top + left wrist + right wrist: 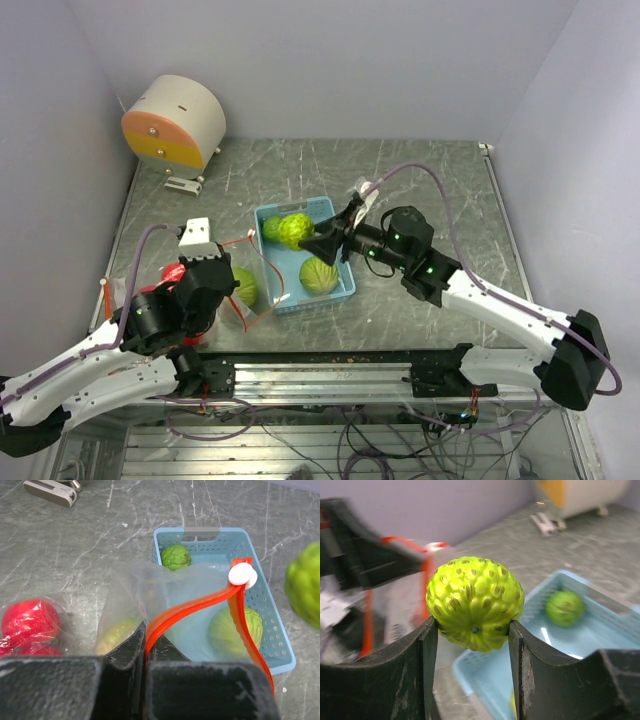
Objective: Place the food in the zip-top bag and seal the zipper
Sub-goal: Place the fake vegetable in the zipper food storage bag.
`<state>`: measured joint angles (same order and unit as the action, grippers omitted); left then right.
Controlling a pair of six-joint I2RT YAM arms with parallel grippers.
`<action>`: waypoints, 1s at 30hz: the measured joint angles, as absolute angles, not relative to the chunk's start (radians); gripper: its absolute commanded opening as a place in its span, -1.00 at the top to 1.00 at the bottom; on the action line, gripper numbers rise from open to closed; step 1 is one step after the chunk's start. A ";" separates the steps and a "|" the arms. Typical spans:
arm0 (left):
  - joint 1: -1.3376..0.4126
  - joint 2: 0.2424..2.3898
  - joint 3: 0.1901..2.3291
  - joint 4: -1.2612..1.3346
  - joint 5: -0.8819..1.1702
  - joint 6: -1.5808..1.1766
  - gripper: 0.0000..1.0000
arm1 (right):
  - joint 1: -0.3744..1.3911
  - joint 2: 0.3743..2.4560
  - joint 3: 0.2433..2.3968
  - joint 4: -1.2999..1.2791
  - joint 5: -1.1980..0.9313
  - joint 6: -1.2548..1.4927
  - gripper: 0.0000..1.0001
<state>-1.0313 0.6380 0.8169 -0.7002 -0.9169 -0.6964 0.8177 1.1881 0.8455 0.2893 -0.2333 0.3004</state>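
Observation:
My right gripper [306,236] is shut on a bumpy yellow-green fruit [295,230] and holds it above the left part of the light blue basket [345,290]; the right wrist view shows the fruit [475,602] pinched between both fingers [427,645]. My left gripper [144,652] is shut on the red-orange zipper [190,607] of the clear zip-top bag [150,587], holding its mouth up beside the basket. Red fruits [30,622] lie outside the bag and a green one [117,632] inside it. Two green fruits [176,556] [235,630] remain in the basket.
A round beige and orange device [175,122] stands at the back left, with a small white clip [185,183] in front of it. A white slider [242,575] sits on the zipper. A metal rail [330,365] runs along the table's near edge.

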 measured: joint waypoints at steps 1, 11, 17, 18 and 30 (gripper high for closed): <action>-1.031 0.639 0.817 -0.700 -0.917 -0.696 0.86 | 0.832 1.173 0.848 0.290 -0.281 0.293 0.32; -1.031 0.632 0.817 -0.700 -0.916 -0.701 0.86 | 1.109 1.209 0.904 0.255 -0.441 0.194 0.15; -1.031 0.632 0.818 -0.702 -0.916 -0.701 0.86 | 1.110 1.325 0.938 0.230 -0.279 0.199 0.06; -1.031 0.630 0.818 -0.702 -0.916 -0.703 0.86 | 1.110 1.345 0.946 0.226 -0.241 0.198 0.06; -1.031 0.616 0.818 -0.701 -0.913 -0.703 0.86 | 1.135 1.591 1.150 0.204 0.012 0.190 -0.13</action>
